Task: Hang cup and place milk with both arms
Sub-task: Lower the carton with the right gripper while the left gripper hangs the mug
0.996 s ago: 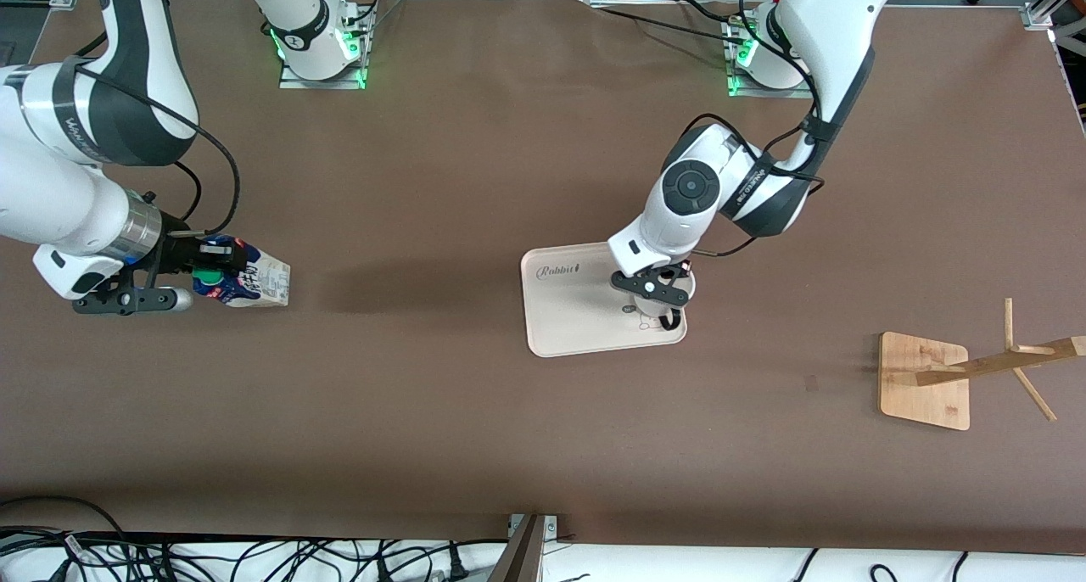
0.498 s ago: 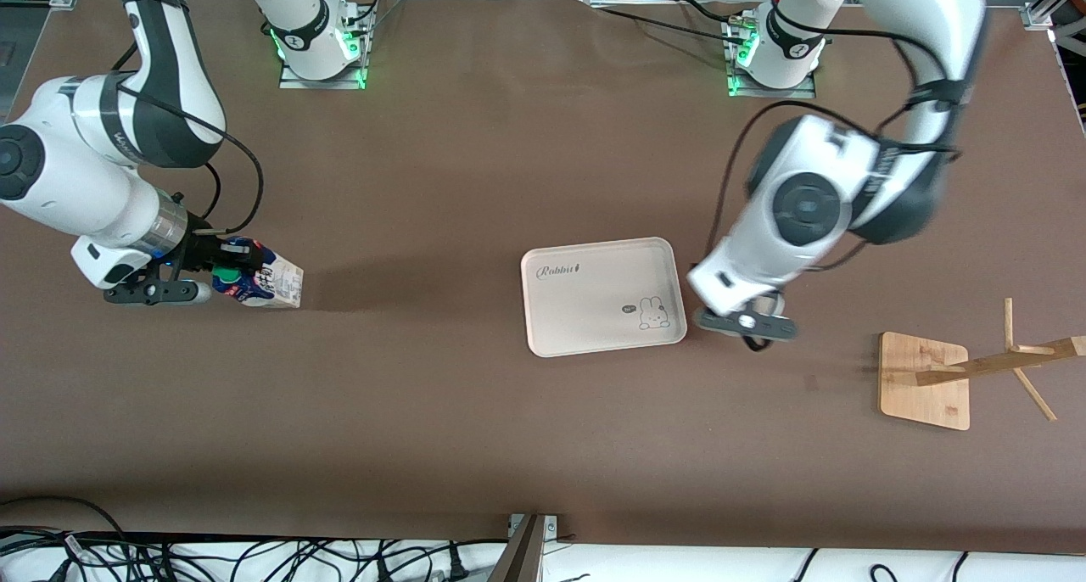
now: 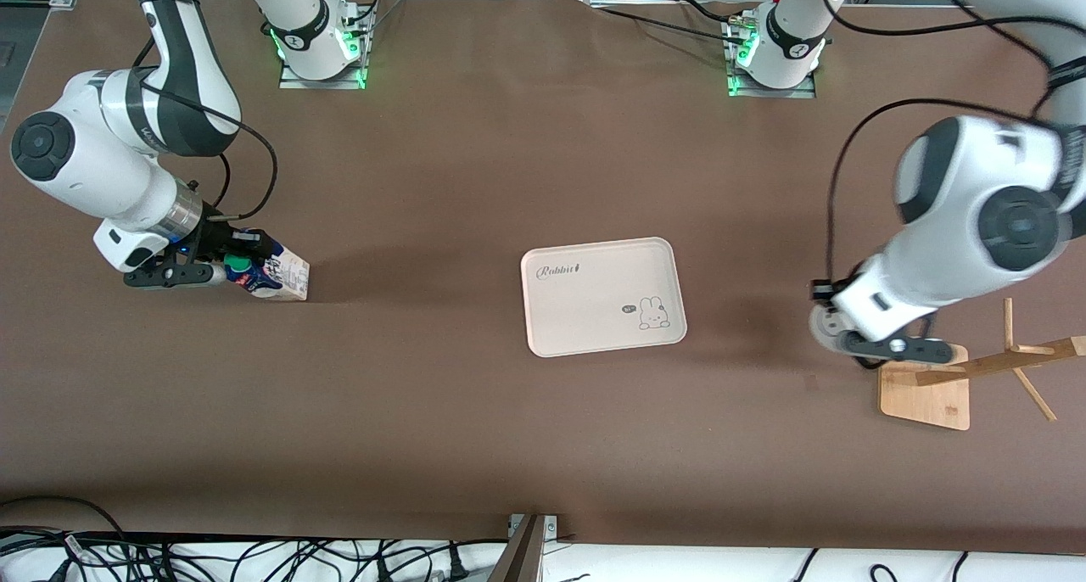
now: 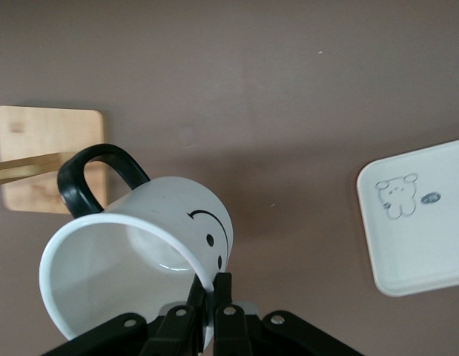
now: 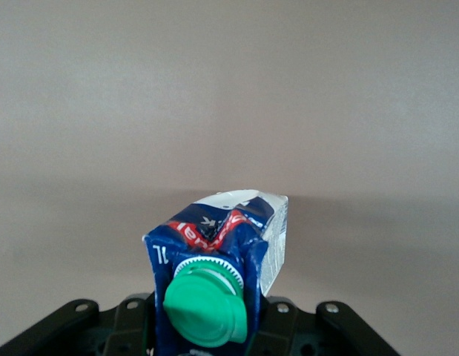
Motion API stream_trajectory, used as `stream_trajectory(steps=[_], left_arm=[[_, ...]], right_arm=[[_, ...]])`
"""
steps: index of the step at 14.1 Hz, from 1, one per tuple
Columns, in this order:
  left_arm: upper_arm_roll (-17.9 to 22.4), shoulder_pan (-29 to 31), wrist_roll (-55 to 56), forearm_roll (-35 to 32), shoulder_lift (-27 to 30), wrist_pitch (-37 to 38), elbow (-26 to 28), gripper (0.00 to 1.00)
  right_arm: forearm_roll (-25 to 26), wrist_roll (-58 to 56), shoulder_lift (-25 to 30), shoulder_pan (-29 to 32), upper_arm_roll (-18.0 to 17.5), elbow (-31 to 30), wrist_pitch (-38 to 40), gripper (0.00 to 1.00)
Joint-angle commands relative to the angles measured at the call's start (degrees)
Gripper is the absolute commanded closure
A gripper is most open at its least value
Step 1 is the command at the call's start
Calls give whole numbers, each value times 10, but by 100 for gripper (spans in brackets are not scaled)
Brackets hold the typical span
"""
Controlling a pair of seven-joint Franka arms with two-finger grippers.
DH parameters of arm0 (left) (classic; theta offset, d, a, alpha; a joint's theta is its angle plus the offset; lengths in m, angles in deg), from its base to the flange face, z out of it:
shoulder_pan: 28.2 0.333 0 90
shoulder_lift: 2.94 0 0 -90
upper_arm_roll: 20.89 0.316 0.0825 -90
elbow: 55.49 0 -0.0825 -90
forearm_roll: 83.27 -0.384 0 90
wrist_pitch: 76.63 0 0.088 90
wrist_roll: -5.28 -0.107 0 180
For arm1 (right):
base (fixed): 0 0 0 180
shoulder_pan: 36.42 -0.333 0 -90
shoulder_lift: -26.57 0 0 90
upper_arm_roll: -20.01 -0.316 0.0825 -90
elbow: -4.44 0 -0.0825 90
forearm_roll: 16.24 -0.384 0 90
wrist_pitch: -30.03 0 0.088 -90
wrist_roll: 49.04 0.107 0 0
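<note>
Start low in the front view, at the wooden rack [image 3: 925, 395] toward the left arm's end of the table: its square base lies flat, and its stem and pegs [image 3: 1031, 349] lean out over the frame's edge. Your left gripper [image 3: 887, 349] hangs over the base's upper edge with its fingers [image 4: 222, 293] pinched narrow on the rim of the cup [image 4: 140, 252]. The cup is tipped mouth toward the wrist camera, with its black handle [image 4: 92, 178] pointing toward the rack.

To hang it well, I judge you should line the handle's loop up with a peg first. Then slide it on along the peg's length, and let go only once the cup's weight sits on the wood. A rim pinch is a thin hold, so move gently.

Higher up, mid-frame, the pale tray [image 3: 577, 310] with its rabbit drawing lies bare, the likely spot for the milk [image 3: 284, 278]. The milk is toward the right arm's end, upright. Your right gripper [image 3: 233, 260] is clamped on its dark blue top by the green cap [image 5: 207, 308]. I cannot tell whether its lower edge touches the table. Keep it upright as you set it down.

The brown table [image 3: 475, 183] is matte and flat. Loose cables [image 3: 212, 556] run along the bottom edge of the frame, and both arm bases, green-lit, stand along the top
</note>
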Motion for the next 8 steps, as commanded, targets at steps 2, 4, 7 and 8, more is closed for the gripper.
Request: stream_trajectory(steps=[2, 4, 7, 8], left_arm=[[-6, 36, -90, -12, 6, 61, -60, 100], [-4, 44, -119, -15, 6, 69, -73, 100], [-4, 67, -163, -12, 6, 70, -74, 100], [-4, 74, -170, -11, 6, 70, -74, 100]], right_arm=[[-10, -23, 34, -3, 3, -44, -21, 69], [-10, -24, 41, -3, 3, -58, -32, 69], [-10, -35, 39, -3, 3, -66, -48, 69], [-10, -40, 36, -3, 4, -69, -55, 69]])
